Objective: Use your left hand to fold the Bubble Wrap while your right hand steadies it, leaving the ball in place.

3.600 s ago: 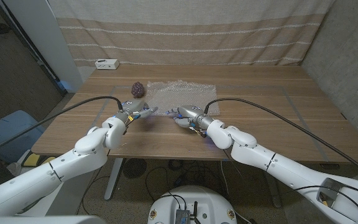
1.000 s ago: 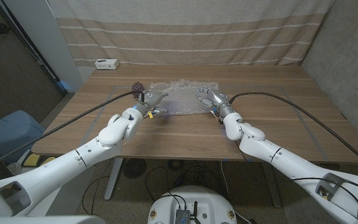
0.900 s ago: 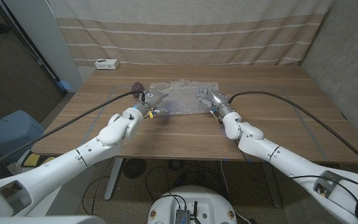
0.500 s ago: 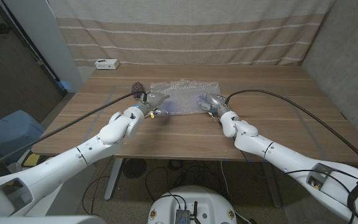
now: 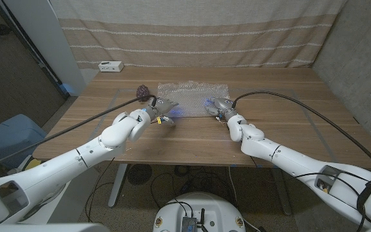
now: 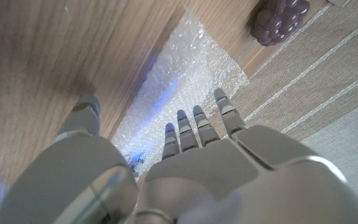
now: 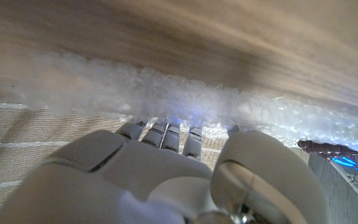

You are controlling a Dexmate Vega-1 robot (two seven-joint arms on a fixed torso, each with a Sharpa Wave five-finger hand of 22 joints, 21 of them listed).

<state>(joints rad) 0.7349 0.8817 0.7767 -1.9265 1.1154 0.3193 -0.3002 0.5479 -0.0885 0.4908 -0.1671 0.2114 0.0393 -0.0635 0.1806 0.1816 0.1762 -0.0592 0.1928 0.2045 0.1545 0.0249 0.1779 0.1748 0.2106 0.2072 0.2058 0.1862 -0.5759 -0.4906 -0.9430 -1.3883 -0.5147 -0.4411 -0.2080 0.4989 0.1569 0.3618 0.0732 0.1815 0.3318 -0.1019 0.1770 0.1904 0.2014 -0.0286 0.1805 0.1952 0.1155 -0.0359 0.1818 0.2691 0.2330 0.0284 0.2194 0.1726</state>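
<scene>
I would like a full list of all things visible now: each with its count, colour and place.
Bubble Wrap: one, clear, table middle, far half.
ball: one, dark purple, bumpy, just left of the Bubble Wrap.
white box: one, far left corner of the table.
table: one, brown wood.
curtain: one, beige, striped, behind the table.
left hand: one, grey, at the Bubble Wrap's near left edge.
right hand: one, grey, at its near right edge.

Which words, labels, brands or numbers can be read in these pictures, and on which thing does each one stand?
No text can be read in any view.
The small white box at the far left corner of the wooden table has dark marks on its front, too small to read.
The clear bubble wrap sheet and the dark purple knobbly ball carry no print.
</scene>
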